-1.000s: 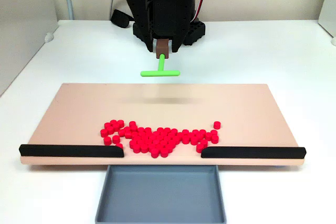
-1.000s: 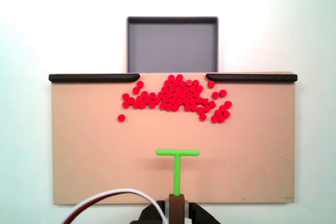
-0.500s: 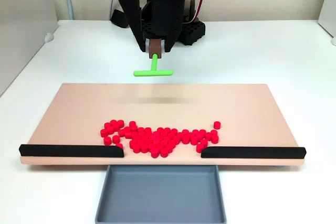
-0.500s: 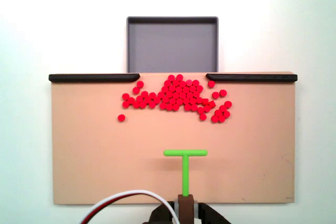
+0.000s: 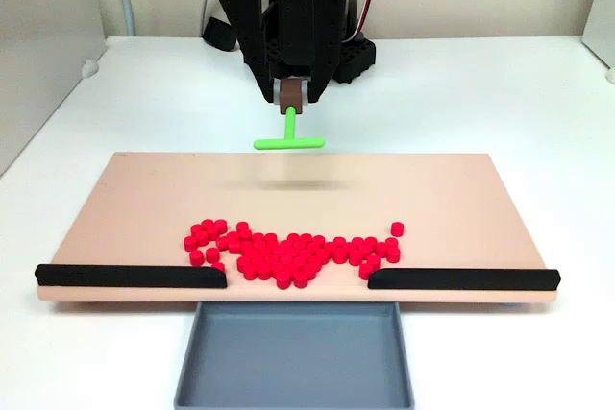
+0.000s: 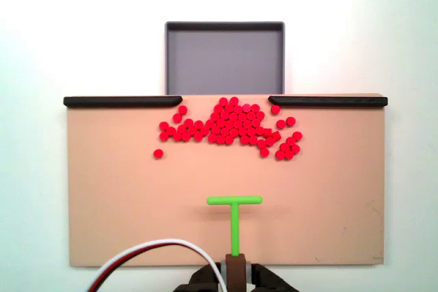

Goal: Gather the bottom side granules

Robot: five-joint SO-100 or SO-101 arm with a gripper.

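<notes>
Tan board (image 6: pixel 109 223) with red granules (image 6: pixel 233 128) by the gap — claw (image 5: pixel 291 93) gripping green T-tool (image 5: pixel 288 139) above.

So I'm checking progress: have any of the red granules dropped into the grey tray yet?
No, the grey tray holds nothing, and the granules all lie on the tan board.
</notes>
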